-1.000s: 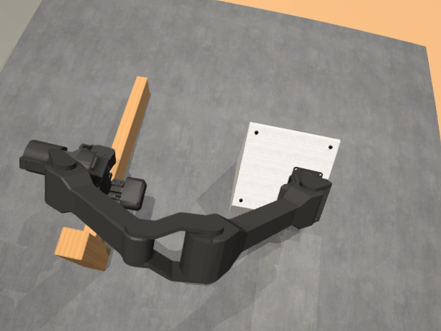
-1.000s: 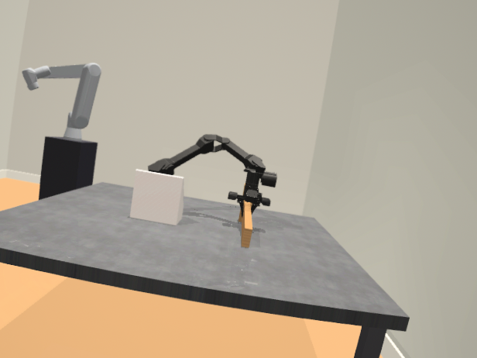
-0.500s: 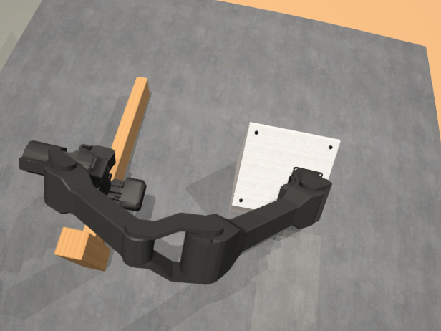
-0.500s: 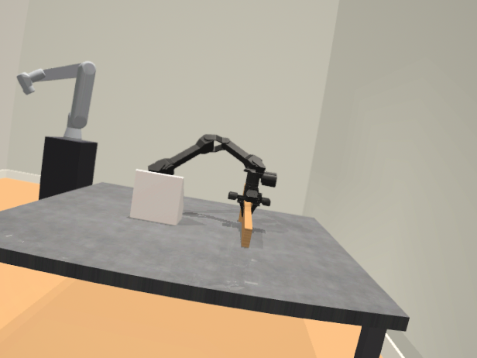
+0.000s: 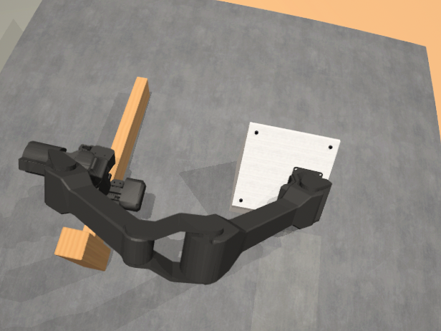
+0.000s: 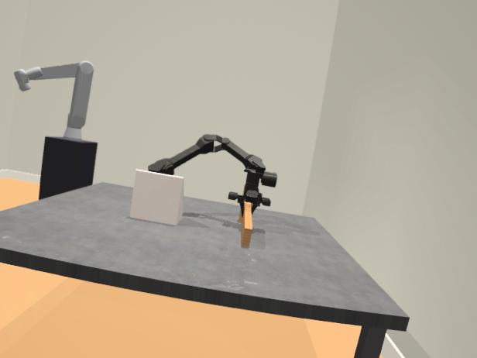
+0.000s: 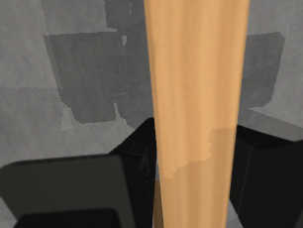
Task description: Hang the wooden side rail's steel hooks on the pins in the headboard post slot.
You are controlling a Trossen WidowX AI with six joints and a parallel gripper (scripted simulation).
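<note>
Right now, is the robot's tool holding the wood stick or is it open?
Holding it. The tool is shut on the rail: in the wrist view the wood runs straight between the two dark fingers.

A grey table with a dark edge is carrying a white block, which is sitting flat on it and bearing the arm's base. A wooden rail is resting its far end on the top, and a wooden post is standing nearby.
</note>
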